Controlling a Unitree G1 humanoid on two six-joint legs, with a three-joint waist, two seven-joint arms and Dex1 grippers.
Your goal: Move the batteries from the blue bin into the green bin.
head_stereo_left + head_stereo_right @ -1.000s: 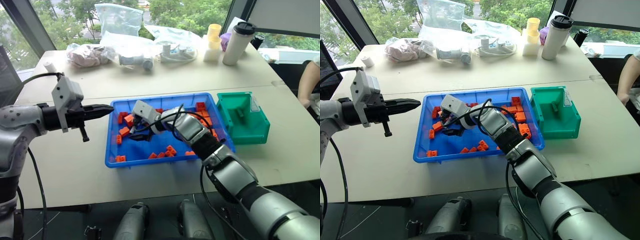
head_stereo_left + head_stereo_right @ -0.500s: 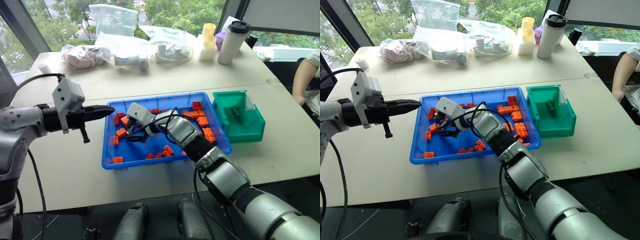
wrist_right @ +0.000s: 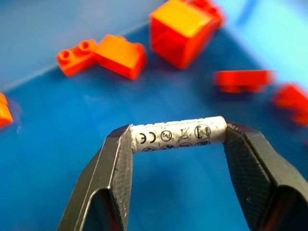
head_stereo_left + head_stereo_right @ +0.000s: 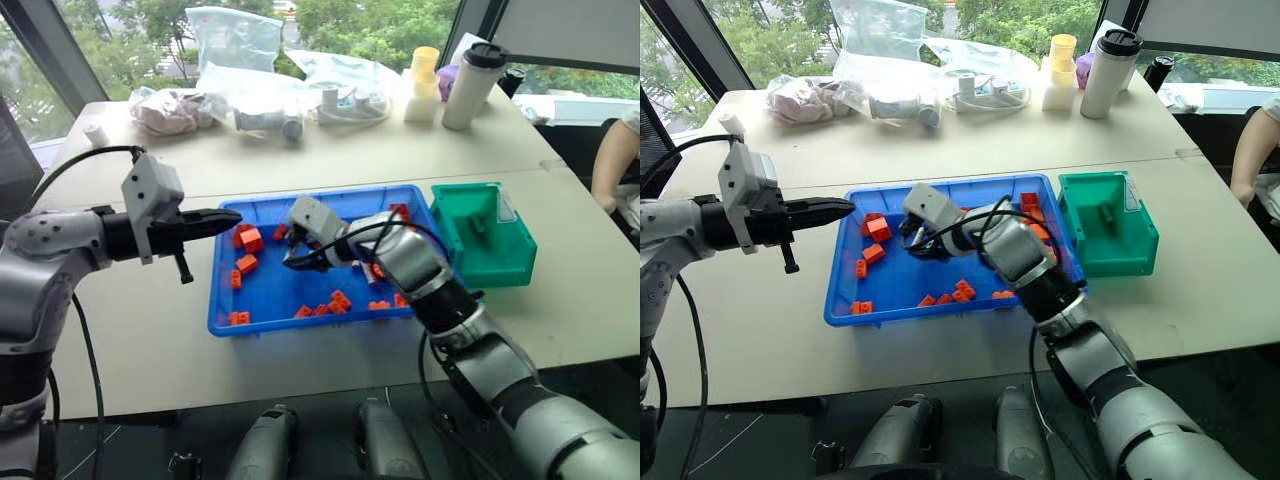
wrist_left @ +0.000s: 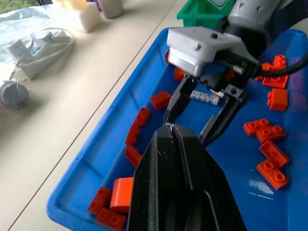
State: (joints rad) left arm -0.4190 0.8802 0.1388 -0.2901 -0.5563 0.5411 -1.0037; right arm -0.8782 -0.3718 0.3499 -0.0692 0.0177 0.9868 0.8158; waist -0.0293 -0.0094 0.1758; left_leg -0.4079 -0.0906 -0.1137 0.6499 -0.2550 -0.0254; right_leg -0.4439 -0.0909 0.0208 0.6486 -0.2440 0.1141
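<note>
A silver-grey battery (image 3: 178, 134) with printed symbols is gripped end to end by my right gripper (image 3: 178, 144), which is shut on it. That gripper (image 4: 300, 262) hangs a little above the floor of the blue bin (image 4: 275, 295), near its middle. The left wrist view also shows another battery (image 5: 204, 97) lying on the bin floor beyond the right gripper's fingertips. My left gripper (image 4: 232, 215) is shut and empty, level, hovering at the blue bin's left rim. The green bin (image 4: 490, 240) stands just to the right of the blue bin.
Orange toy bricks (image 4: 245, 262) lie scattered in the blue bin. Along the table's back sit plastic bags (image 4: 240, 60), a white tumbler (image 4: 470, 85) and yellow cups (image 4: 425, 65). A person's arm (image 4: 612, 160) shows at the right edge.
My right gripper closed on the battery, lifted off the blue bin's floor and moved right toward the bin's middle. The left gripper stayed by the left rim.
</note>
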